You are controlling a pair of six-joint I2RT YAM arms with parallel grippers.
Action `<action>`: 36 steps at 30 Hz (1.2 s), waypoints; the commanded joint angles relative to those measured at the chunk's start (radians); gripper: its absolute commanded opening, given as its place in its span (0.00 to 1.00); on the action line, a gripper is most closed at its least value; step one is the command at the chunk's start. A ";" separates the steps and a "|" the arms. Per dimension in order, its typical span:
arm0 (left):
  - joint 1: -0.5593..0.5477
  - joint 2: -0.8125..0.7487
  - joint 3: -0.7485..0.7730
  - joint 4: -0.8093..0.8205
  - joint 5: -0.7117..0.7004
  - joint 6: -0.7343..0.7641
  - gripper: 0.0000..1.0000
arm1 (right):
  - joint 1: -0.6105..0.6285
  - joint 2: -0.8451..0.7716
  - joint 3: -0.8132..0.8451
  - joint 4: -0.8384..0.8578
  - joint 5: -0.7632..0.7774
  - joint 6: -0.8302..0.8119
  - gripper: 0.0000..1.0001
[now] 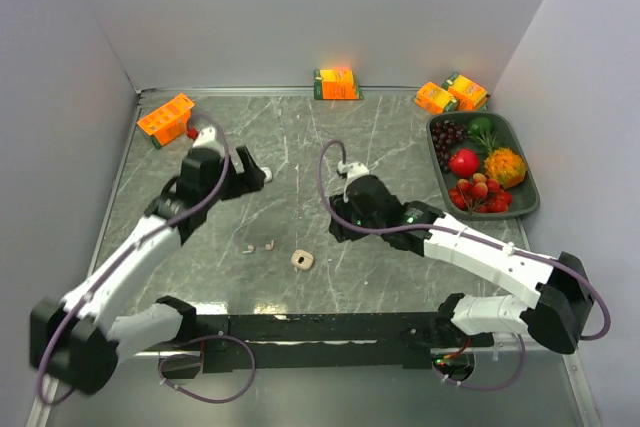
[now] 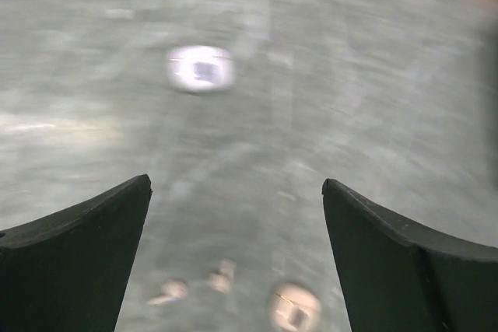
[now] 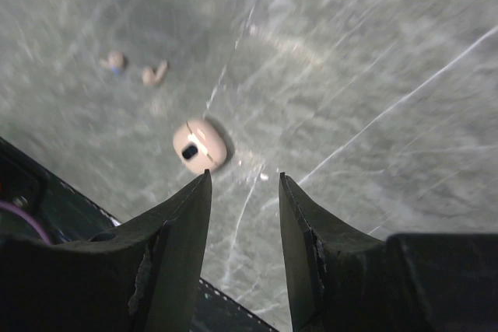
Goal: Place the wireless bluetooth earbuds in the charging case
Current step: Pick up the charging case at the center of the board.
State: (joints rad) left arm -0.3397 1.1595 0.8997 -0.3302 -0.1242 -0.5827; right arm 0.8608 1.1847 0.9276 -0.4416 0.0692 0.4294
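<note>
The 2 tiny beige stemmed plastic earbuds [image 3: 154, 75] lie loose on the grey veined stone-look tabletop [image 1: 400, 147], side by side and just apart, neither one in the case. The small rounded beige plastic charging case [image 3: 201, 145] rests near them, a dark square patch showing on its upper face.

Seen from the right gripper [image 3: 245, 176], the case sits just past the tip of the finger on the view's left, and the earbuds lie farther out beyond that same finger. The top view shows bare table between the gripper and the case. Its 2 black fingers stand parted by a narrow gap, with only tabletop between them, grasping nothing.

Seen from the left gripper [image 2: 235, 183], earbuds and case lie low between its 2 fingers, the case nearer the finger on the view's right. These fingers are spread wide and released, nothing in them (this view is blurred, so fine detail is lost).

Well beyond both sets of fingers, 4 orange cartons [image 1: 337, 84] stand along the far edge, and a dark oblong tray [image 1: 500, 216] of mixed fruit sits at the far right.
</note>
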 commanded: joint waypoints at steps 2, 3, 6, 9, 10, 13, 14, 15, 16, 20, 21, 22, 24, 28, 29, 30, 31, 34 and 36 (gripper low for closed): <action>-0.064 -0.225 -0.266 0.186 0.174 -0.161 0.96 | 0.046 -0.023 -0.045 -0.017 0.078 0.080 0.49; -0.064 -0.237 -0.286 0.215 0.261 -0.169 0.96 | 0.046 -0.036 -0.053 -0.010 0.077 0.115 0.49; -0.070 -0.242 -0.308 0.172 0.297 -0.223 0.96 | 0.047 -0.102 -0.107 0.038 0.063 0.161 0.52; -0.100 -0.241 -0.289 0.085 0.284 -0.212 0.96 | 0.047 -0.172 -0.171 0.072 0.063 0.181 0.55; -0.111 -0.253 -0.280 0.056 0.231 -0.201 0.96 | 0.047 -0.178 -0.176 0.072 0.067 0.184 0.55; -0.244 -0.334 -0.237 -0.048 -0.087 -0.168 0.96 | 0.046 -0.191 -0.179 0.047 0.098 0.195 0.55; -0.283 -0.349 -0.207 -0.128 -0.195 -0.172 0.96 | 0.047 -0.188 -0.179 0.040 0.113 0.201 0.54; -0.324 -0.348 -0.194 -0.166 -0.286 -0.189 0.96 | 0.050 -0.186 -0.179 0.037 0.118 0.204 0.54; -0.328 -0.340 -0.183 -0.212 -0.414 -0.263 0.96 | 0.052 -0.188 -0.179 0.031 0.124 0.206 0.54; -0.323 -0.243 -0.205 -0.415 -0.516 -0.680 0.96 | 0.058 -0.195 -0.188 0.037 0.150 0.218 0.53; -0.306 -0.232 -0.217 -0.329 -0.426 -0.652 0.96 | 0.058 -0.200 -0.190 0.038 0.158 0.218 0.53; -0.302 -0.227 -0.231 -0.249 -0.325 -0.443 0.96 | 0.058 -0.204 -0.190 0.035 0.159 0.216 0.53; -0.312 -0.215 -0.261 -0.143 -0.165 -0.431 0.96 | 0.058 -0.218 -0.190 0.026 0.176 0.213 0.53; -0.459 -0.126 -0.207 -0.093 -0.153 -0.318 0.96 | 0.060 -0.249 -0.200 0.014 0.193 0.203 0.52; -0.496 -0.089 -0.173 -0.121 -0.175 -0.306 0.96 | 0.061 -0.260 -0.203 0.009 0.196 0.203 0.52; -0.575 -0.048 -0.139 -0.153 -0.245 -0.302 0.96 | 0.060 -0.266 -0.211 0.006 0.201 0.201 0.52; -0.619 0.029 -0.081 -0.200 -0.273 -0.298 0.96 | 0.060 -0.272 -0.217 0.007 0.205 0.201 0.52; -0.775 0.170 0.000 -0.253 -0.373 -0.312 0.96 | 0.058 -0.292 -0.239 0.010 0.215 0.206 0.52; -0.832 0.228 0.024 -0.265 -0.393 -0.327 0.96 | 0.060 -0.300 -0.246 0.014 0.215 0.212 0.52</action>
State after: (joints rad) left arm -1.0546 1.2850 0.8532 -0.5327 -0.4152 -0.9173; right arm 0.9123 0.9131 0.6987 -0.4366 0.2516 0.6277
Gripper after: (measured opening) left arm 0.966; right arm 0.524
